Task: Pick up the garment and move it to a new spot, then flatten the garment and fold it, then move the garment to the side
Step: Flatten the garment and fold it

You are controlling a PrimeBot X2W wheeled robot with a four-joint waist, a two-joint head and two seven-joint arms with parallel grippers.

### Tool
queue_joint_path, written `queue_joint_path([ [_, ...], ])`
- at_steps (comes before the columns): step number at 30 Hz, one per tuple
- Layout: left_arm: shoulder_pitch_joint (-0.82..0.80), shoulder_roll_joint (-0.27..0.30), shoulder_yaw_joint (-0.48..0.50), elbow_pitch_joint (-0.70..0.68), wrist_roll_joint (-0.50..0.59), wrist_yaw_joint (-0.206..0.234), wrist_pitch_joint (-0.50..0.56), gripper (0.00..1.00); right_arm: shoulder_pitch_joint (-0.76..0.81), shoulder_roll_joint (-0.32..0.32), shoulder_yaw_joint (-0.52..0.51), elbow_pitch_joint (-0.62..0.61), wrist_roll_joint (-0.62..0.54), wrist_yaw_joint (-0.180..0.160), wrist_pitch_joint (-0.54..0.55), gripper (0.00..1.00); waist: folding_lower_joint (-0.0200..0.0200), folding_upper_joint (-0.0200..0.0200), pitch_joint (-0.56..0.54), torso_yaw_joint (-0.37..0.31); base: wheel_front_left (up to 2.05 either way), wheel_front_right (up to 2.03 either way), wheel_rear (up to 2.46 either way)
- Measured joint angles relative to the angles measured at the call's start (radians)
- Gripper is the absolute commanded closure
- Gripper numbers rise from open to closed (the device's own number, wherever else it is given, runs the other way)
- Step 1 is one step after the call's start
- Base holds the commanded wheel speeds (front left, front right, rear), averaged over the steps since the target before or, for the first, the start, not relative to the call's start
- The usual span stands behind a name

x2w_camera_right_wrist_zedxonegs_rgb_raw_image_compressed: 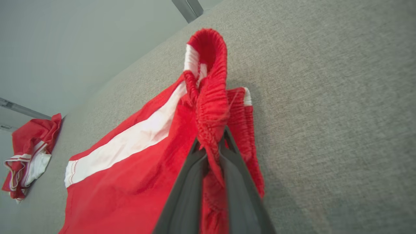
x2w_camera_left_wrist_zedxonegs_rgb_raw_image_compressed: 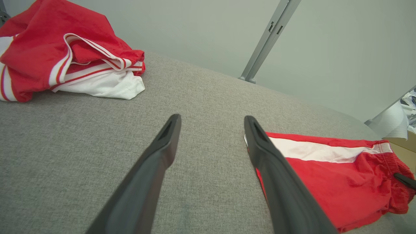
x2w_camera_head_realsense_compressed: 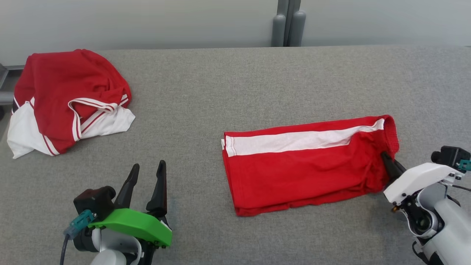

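Right gripper [x2w_camera_right_wrist_zedxonegs_rgb_raw_image_compressed: 213, 144] grips the elastic waistband [x2w_camera_right_wrist_zedxonegs_rgb_raw_image_compressed: 211, 65] of a pair of red shorts [x2w_camera_right_wrist_zedxonegs_rgb_raw_image_compressed: 130, 182] on a grey cloth-covered table [x2w_camera_head_realsense_compressed: 220, 92].

Its two dark fingers [x2w_camera_right_wrist_zedxonegs_rgb_raw_image_compressed: 188, 195] are clamped tight on a bunched fold of the waistband, which stands up in a loop just beyond the tips. The rest of the shorts lies flat on the table, stretching away from the gripper with a white side stripe [x2w_camera_head_realsense_compressed: 294, 141] along its far edge. The left gripper [x2w_camera_head_realsense_compressed: 149, 167], well apart from the hem end of the shorts, has its fingers spread wide with nothing between them. Beyond it, toward the table's far corner, a crumpled red-and-white garment [x2w_camera_head_realsense_compressed: 66, 95] lies in a heap.
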Motion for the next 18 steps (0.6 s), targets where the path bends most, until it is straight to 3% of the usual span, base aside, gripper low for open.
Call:
queue_joint_path([
  [4,0.011,-0.003,-0.002,-0.002,0.000,0.000,0.008,0.00,-0.014,0.019,0.034,-0.057,0.001,0.038,0.019,1.00,0.0000,0.0000,-0.014,0.000,0.00,0.00,0.00],
  [8,0.011,-0.007,-0.007,-0.005,0.002,0.000,0.013,0.00,-0.016,0.016,0.054,-0.092,-0.007,0.053,0.026,1.00,0.0000,0.0000,-0.025,0.003,0.00,0.00,0.00],
  [18,0.035,-0.022,-0.006,-0.020,0.009,0.000,0.025,0.00,-0.034,0.042,0.149,-0.166,-0.058,0.066,0.085,1.00,0.0000,0.0000,-0.055,0.048,0.00,0.00,0.00],
])
